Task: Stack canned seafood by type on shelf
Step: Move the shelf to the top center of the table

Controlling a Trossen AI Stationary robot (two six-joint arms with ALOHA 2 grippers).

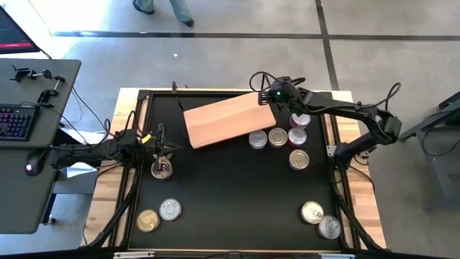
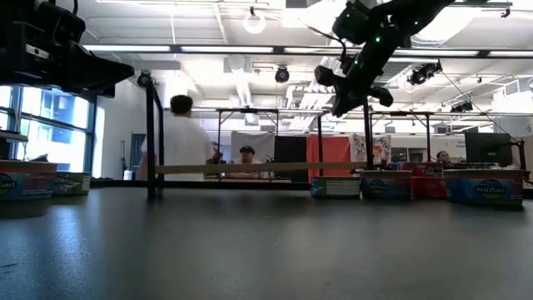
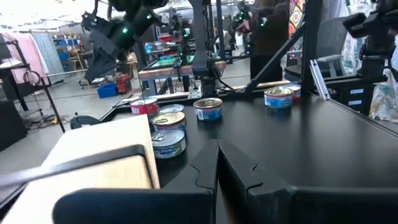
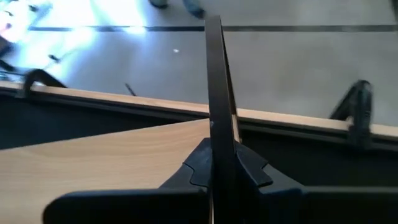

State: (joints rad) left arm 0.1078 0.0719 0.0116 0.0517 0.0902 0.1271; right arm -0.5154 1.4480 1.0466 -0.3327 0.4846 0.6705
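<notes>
The shelf (image 1: pixel 230 119), a light wooden board on thin black uprights (image 2: pixel 152 137), stands at the table's far middle. Several tins of canned seafood (image 1: pixel 277 137) sit just off its right end, one with a red side (image 3: pixel 144 107). Two tins lie near left (image 1: pixel 170 209) and two near right (image 1: pixel 312 211). My right gripper (image 1: pixel 263 98) hangs above the shelf's far right corner (image 4: pixel 186 134), slanting down and closed on the black upright there. My left gripper (image 3: pixel 216 146) is shut and level at the table's left, beside one tin (image 1: pixel 162 169), touching nothing.
A raised wooden rim (image 1: pixel 359 208) frames the black tabletop. A desk with a keyboard (image 1: pixel 16 122) stands off the left side. People (image 2: pixel 185 137) are in the room beyond the far edge. Bare black tabletop (image 1: pixel 237 194) lies in the near middle.
</notes>
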